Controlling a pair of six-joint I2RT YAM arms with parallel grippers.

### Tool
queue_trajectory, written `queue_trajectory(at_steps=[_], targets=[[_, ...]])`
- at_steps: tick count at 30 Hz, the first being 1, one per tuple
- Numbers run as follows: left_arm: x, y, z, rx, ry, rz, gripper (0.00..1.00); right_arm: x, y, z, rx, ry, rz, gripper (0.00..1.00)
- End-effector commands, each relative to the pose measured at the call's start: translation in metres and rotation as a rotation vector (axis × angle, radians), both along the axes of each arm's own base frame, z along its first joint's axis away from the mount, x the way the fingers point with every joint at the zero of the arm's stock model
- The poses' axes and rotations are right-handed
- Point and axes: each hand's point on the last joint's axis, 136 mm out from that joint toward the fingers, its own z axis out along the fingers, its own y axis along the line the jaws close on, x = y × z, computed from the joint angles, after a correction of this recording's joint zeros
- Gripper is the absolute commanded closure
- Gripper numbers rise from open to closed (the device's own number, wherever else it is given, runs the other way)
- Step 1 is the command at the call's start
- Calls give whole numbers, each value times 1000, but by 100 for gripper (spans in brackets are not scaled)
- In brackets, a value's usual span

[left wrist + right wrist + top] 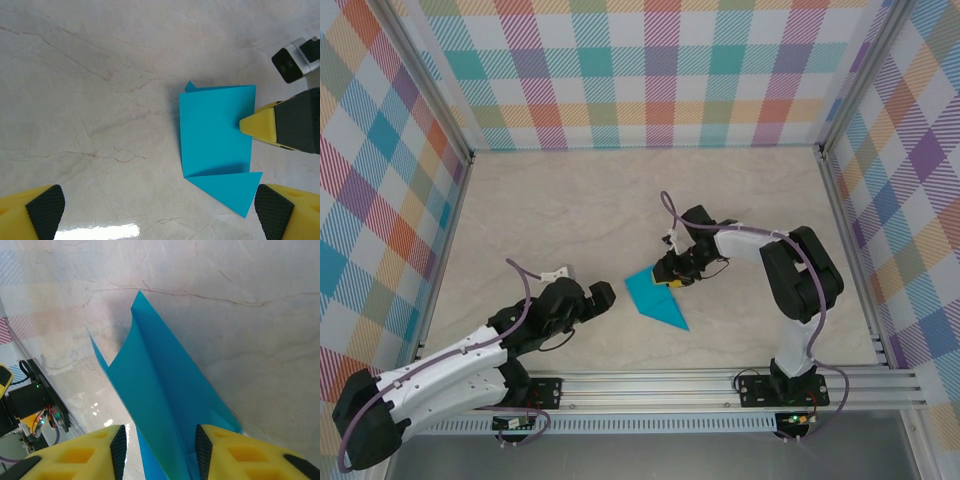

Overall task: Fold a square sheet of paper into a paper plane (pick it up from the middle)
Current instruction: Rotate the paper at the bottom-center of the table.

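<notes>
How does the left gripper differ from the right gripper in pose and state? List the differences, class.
The left gripper stands wide open; the right gripper is only partly open. The left gripper hovers over bare table, apart from the square sheet of paper; the right gripper straddles the sheet's edge. Both are yellow with black pads.

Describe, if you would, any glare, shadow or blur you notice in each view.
Top external: even light, faint shadows, the paper crisp. Left wrist: a white glare patch on the table at the bottom edge, paper sharp. Right wrist: small glints on the table left of the paper, the far-left background soft.
</notes>
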Motion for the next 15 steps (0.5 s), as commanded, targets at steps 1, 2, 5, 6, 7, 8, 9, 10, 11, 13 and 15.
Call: queue_trajectory(at_steps=[1,2,5,6,7,8,9,10,11,13,15], targets=[[0,-9,4,-35,8,-15,0,7,4,4,25,-17,-4,68],[0,-9,4,-30,10,-17,0,10,4,7,39,-20,-23,71],[3,-11,4,-21,9,-21,0,18,-3,9,77,-19,-121,79],[4,-13,4,-17,10,-26,0,21,-6,8,99,-7,-169,82],[4,-14,2,-11,18,-27,0,23,-9,9,128,8,-211,84],[8,-19,6,-24,7,-34,0,26,-10,12,167,14,-254,86],[11,-23,7,-27,3,-37,0,25,-11,12,189,22,-294,87],[13,-27,8,-28,4,-45,0,24,-13,12,197,26,-327,88],[16,-31,9,-24,7,-54,0,24,-14,14,209,27,-361,88],[20,-39,9,-8,17,-80,0,22,-21,13,207,23,-422,87],[24,-49,11,7,27,-107,0,20,-27,13,179,4,-443,83]])
